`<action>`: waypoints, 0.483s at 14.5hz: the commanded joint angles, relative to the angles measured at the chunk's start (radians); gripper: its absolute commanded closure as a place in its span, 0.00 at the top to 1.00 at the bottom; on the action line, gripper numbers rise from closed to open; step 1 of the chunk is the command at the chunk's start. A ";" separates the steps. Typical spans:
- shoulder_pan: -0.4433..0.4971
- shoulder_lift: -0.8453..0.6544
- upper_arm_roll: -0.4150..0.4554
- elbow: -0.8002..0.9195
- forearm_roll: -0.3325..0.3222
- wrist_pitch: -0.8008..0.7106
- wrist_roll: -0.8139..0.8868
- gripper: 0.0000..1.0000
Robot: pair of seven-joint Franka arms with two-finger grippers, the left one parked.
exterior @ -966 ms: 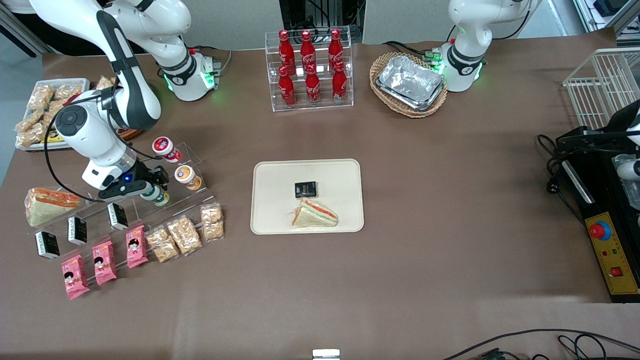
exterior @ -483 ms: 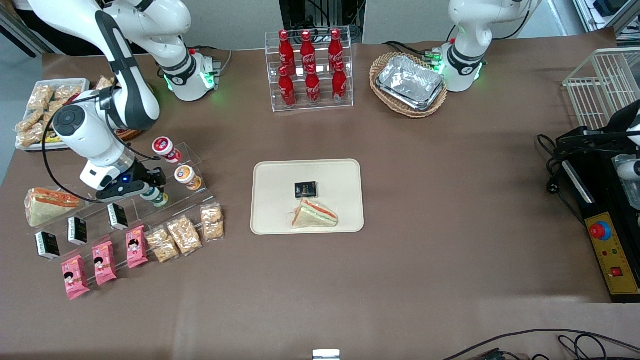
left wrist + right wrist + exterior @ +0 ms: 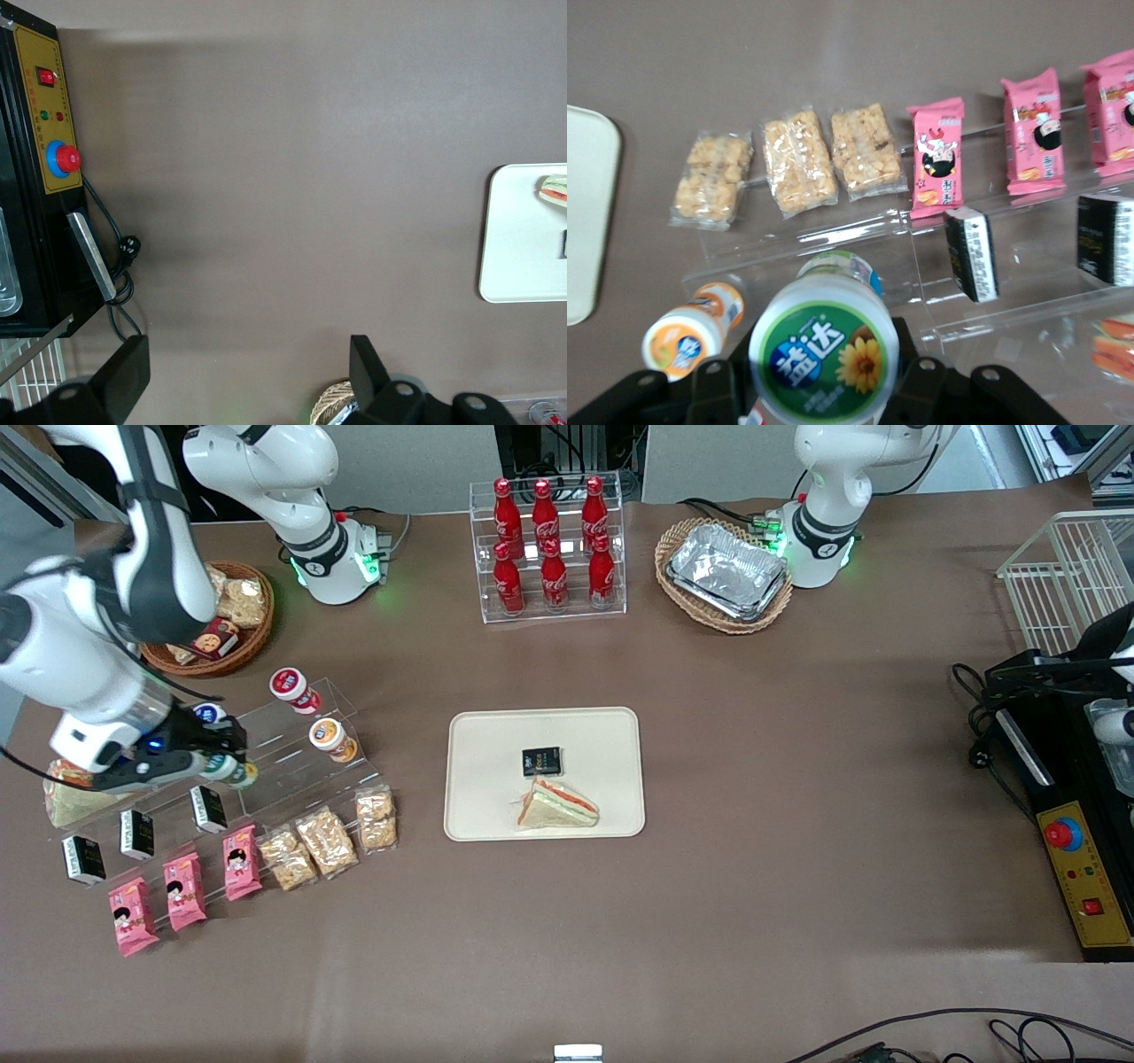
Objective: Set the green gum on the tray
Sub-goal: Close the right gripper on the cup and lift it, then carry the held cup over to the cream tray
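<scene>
The green gum (image 3: 236, 773) is a small bottle with a green-ringed white lid. My right gripper (image 3: 221, 766) is shut on it and holds it above the lower steps of the clear stand (image 3: 292, 766), toward the working arm's end of the table. In the right wrist view the lid (image 3: 824, 354) faces the camera, between the black fingers (image 3: 921, 382) of the gripper (image 3: 822, 385). The cream tray (image 3: 492, 779) lies at mid-table, well apart from the gripper. Its edge also shows in the right wrist view (image 3: 585, 212).
On the tray lie a sandwich (image 3: 558, 804) and a black packet (image 3: 541, 761). On the stand are an orange-lidded bottle (image 3: 330, 738), a red-lidded bottle (image 3: 289, 685) and a blue-lidded bottle (image 3: 209, 712). Nearer the camera are black boxes (image 3: 208, 808), pink packs (image 3: 241, 861) and cereal bars (image 3: 326, 840).
My gripper has lifted the green gum off the stand and carried it toward the working arm's end. The arm rose, uncovering the blue-lidded bottle and a wicker basket.
</scene>
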 commanded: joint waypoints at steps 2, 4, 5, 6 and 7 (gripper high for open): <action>0.005 0.005 0.011 0.260 0.040 -0.308 0.054 0.14; 0.031 0.005 0.013 0.343 0.041 -0.391 0.086 0.14; 0.052 -0.001 0.014 0.372 0.041 -0.414 0.115 0.14; 0.084 -0.003 0.014 0.401 0.041 -0.445 0.158 0.14; 0.132 -0.003 0.008 0.430 0.040 -0.470 0.213 0.14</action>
